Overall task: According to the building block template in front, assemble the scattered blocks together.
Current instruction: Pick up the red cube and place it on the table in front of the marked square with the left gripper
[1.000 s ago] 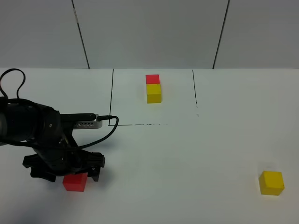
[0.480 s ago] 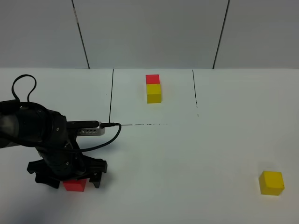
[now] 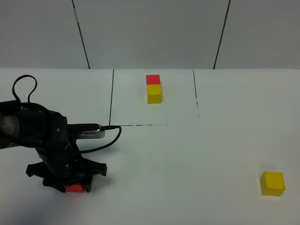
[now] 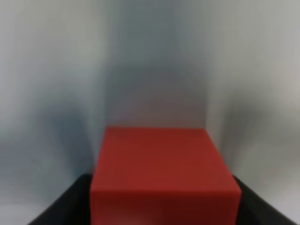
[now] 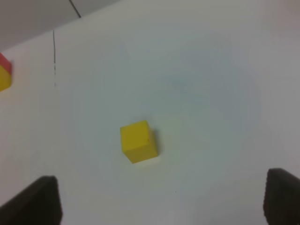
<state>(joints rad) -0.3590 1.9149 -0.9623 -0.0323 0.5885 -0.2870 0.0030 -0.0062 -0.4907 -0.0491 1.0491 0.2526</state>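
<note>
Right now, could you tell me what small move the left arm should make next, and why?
Probably lift the left gripper straight up a little: its fingers appear pressed against both sides of the red cube, which sits on the table, far from the yellow cube it must join.

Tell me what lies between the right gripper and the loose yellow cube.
Nothing. The right wrist view shows only bare white table between the open right gripper and the yellow cube.
</note>
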